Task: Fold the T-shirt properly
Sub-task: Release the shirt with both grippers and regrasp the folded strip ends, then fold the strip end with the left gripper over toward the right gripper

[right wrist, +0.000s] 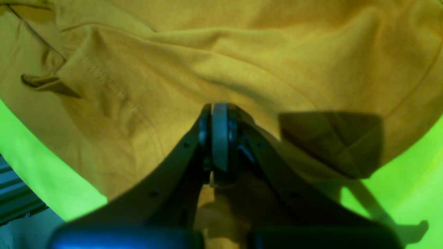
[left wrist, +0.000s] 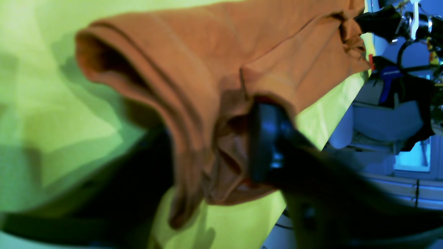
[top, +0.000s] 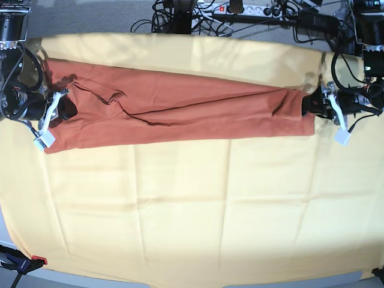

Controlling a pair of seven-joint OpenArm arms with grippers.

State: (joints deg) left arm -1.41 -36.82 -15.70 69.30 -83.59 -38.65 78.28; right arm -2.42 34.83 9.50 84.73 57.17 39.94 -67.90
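Observation:
The rust-orange T-shirt (top: 180, 111) lies stretched in a long band across the far half of the table, folded lengthwise with some creases near its left end. My right gripper (top: 62, 107) is at the shirt's left end. In the right wrist view its jaws (right wrist: 219, 110) are pressed together, with shirt fabric (right wrist: 207, 62) around and under them. My left gripper (top: 311, 105) is at the shirt's right end. In the left wrist view it (left wrist: 213, 128) is closing on a bunched, layered edge of the shirt (left wrist: 207, 58), which is lifted a little.
A large pale yellow cloth (top: 180, 210) covers the table under the shirt. Cables and a power strip (top: 240, 9) run along the far edge. A clamp (top: 24, 263) sits at the near left corner. Both arm bases stand at the table's sides.

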